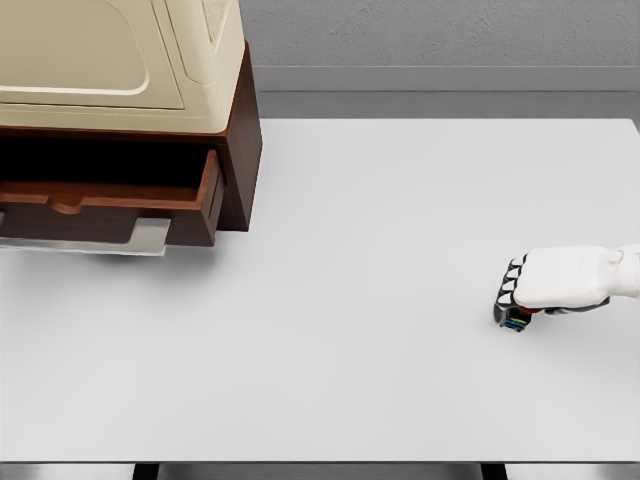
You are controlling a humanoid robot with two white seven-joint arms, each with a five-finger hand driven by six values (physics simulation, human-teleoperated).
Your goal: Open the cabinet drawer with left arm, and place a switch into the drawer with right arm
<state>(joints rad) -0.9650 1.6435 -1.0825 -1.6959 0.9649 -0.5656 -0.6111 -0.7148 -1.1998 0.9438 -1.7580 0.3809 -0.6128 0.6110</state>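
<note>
My right hand [540, 285] is curling around the switch [516, 319] on the bench [380, 250] at four o'clock. The cabinet drawer [110, 205] is sitting open at ten o'clock.

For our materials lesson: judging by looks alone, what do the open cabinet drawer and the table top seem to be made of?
Cabinet drawer: probably stained wood with a satin finish, judging by its reddish-brown colour and soft sheen; no grain is clear.
Table top: a plain white, matte surface, perhaps laminate or painted board; it shows no texture or glare, so the material stays open.
</note>
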